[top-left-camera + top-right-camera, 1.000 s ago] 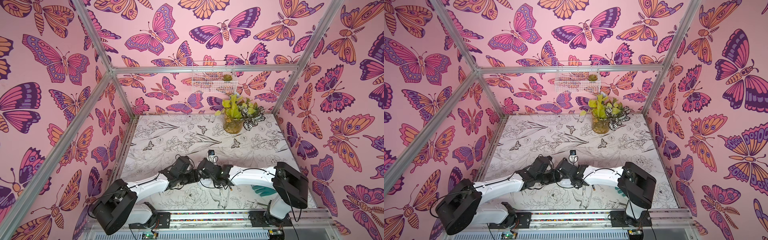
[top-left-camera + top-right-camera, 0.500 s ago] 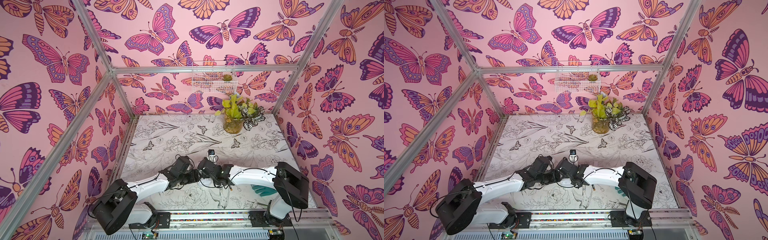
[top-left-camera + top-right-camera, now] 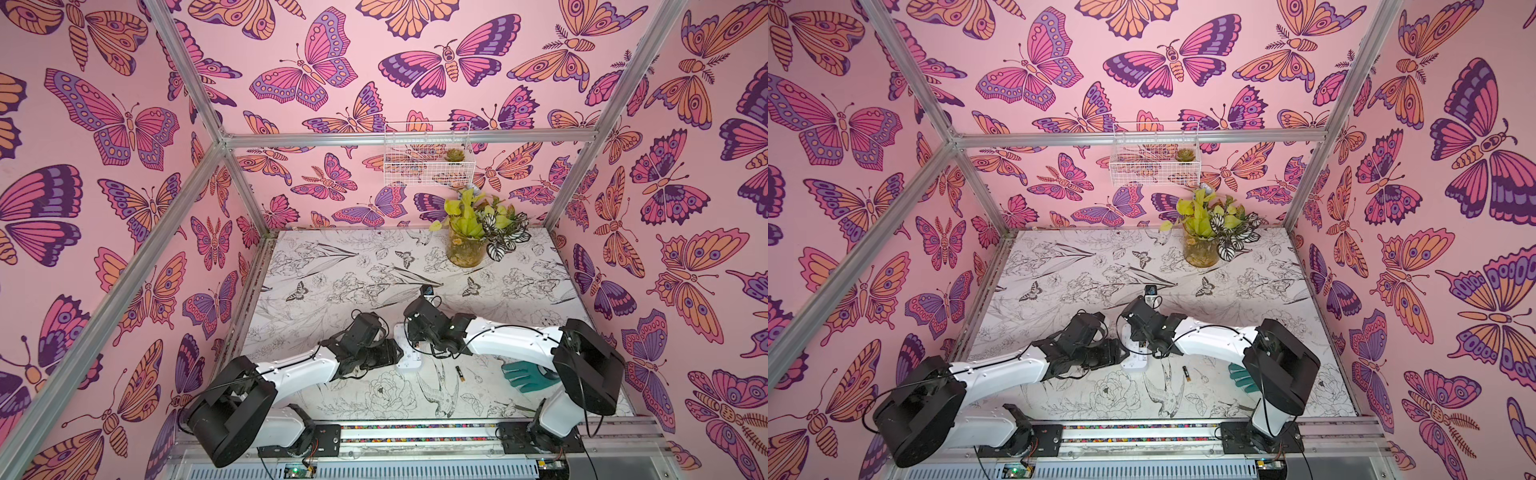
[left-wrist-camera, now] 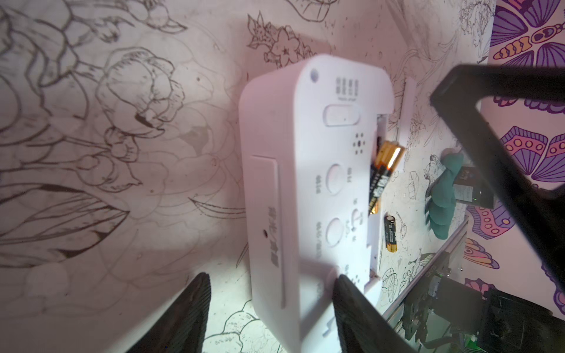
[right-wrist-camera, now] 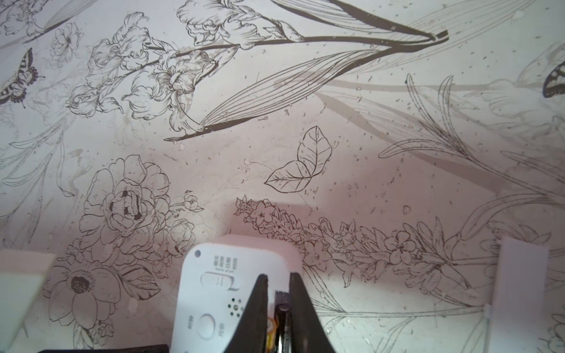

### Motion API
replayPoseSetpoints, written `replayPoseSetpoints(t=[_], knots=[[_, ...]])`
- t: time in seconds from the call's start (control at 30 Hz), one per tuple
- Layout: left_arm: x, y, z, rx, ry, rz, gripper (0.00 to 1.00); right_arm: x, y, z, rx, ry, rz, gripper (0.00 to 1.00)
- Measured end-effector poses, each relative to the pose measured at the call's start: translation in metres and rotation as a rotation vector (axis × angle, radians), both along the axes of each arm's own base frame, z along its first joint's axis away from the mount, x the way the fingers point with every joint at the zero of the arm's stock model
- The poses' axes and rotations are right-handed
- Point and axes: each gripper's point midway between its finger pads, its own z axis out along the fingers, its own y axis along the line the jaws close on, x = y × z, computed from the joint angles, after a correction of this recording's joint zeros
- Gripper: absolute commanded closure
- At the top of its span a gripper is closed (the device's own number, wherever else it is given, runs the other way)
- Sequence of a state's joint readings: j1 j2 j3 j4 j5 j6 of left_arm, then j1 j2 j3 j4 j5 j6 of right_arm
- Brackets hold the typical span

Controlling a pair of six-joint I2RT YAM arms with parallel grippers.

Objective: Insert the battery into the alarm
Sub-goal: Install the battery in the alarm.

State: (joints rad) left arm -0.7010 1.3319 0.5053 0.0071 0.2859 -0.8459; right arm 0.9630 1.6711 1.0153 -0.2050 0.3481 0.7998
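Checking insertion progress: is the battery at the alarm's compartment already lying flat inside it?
No, in the left wrist view the battery stands tilted, with one end sticking out of the open compartment of the alarm.

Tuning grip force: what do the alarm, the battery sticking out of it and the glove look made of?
Alarm: white matte moulded plastic, soft sheen, moulded buttons. Battery: probably metal cell, glossy gold-black wrap, bright glint. Glove: teal, dull, probably rubber; blurred.
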Motion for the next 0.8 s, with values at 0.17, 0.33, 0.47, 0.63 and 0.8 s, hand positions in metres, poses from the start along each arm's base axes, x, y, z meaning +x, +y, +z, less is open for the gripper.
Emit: replayPoseSetpoints(t=[0.17, 0.33, 0.47, 0.63, 0.8], knots=[[0.0, 0.0, 0.0, -0.001, 0.001, -0.001, 0.34, -0.004, 0.005, -0.01, -0.009, 0.034, 0.033, 0.87], [0.0, 0.0, 0.0, -0.001, 0.001, -0.001, 0.34, -0.008, 0.009, -0.017, -0.006, 0.068, 0.054, 0.89], [0.0, 0.0, 0.0, -0.001, 0.001, -0.001, 0.34, -0.01, 0.01, -0.018, 0.0, 0.078, 0.061, 0.89], [0.0, 0.0, 0.0, -0.001, 0.001, -0.001, 0.34, -0.011, 0.011, -0.019, 0.004, 0.082, 0.063, 0.89], [0.001, -0.001, -0.001, -0.002, 0.0, -0.001, 0.34, -0.011, 0.012, -0.02, 0.016, 0.085, 0.057, 0.89]])
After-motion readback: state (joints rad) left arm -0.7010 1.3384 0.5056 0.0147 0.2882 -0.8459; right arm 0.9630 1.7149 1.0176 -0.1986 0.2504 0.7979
